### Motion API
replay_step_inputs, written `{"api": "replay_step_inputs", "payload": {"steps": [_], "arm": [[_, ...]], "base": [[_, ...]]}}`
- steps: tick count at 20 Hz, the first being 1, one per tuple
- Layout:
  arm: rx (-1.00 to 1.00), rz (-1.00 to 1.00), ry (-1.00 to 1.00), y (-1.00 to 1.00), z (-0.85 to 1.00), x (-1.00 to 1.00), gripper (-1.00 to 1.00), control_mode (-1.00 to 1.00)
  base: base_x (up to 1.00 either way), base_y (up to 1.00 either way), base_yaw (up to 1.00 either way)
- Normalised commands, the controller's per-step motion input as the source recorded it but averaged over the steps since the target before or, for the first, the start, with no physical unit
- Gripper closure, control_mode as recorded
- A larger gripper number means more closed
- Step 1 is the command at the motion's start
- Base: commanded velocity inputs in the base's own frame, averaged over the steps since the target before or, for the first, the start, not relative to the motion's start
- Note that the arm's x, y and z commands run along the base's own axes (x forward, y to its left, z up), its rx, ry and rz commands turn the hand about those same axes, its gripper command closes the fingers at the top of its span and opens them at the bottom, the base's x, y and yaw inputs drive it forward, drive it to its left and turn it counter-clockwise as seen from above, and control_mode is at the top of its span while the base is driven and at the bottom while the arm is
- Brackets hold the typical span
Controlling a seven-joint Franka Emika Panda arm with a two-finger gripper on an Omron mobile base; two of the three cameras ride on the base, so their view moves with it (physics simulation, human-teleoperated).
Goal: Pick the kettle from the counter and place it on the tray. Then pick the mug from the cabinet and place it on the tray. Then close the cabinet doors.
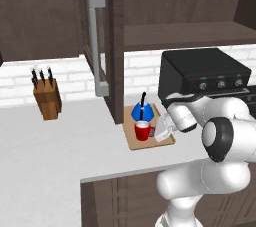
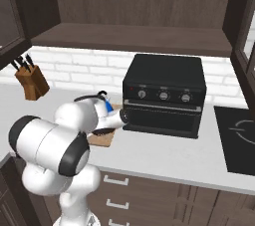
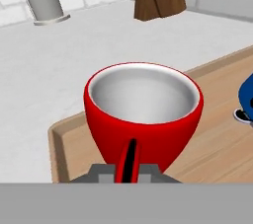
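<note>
The red mug (image 3: 143,114) stands upright on the tan wooden tray (image 3: 217,139), its handle facing my hand. My gripper (image 3: 127,172) is shut on the mug's handle, one fingertip on each side. The blue kettle (image 1: 142,111) sits on the tray (image 1: 150,143) just behind the mug (image 1: 143,131), its edge showing as the kettle (image 3: 246,102) in the hand view. My gripper (image 1: 159,133) reaches the mug from the right. The cabinet door (image 1: 112,46) with its grey bar handle (image 1: 95,46) stands open above the counter (image 1: 50,141). The cabinet shelf (image 1: 185,33) is bare.
A black toaster oven (image 1: 205,73) stands close to the right of the tray. A wooden knife block (image 1: 47,98) sits at the back left by the brick wall. A black cooktop (image 2: 239,135) lies at the far right. The open door's handle hangs just left of the tray.
</note>
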Motion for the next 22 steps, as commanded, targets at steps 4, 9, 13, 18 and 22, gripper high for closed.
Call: {"api": "replay_step_inputs", "payload": {"steps": [4,9,13,18,22], "arm": [[0.00,0.00,0.00,0.01,-0.06,0.29,1.00,-1.00],[0.00,0.00,0.00,0.11,-0.14,0.19,1.00,-1.00],[0.00,0.00,0.00,0.06,0.00,-0.02,-1.00,-1.00],[0.00,0.00,0.00,0.00,0.16,-0.29,-1.00,-1.00],[0.00,-0.02,0.00,-0.01,0.36,-0.43,-1.00,-1.00]], "base": [[0.00,0.00,0.00],[0.00,0.00,0.00],[0.00,0.00,0.00],[0.00,0.00,0.00],[0.00,0.00,0.00]]}}
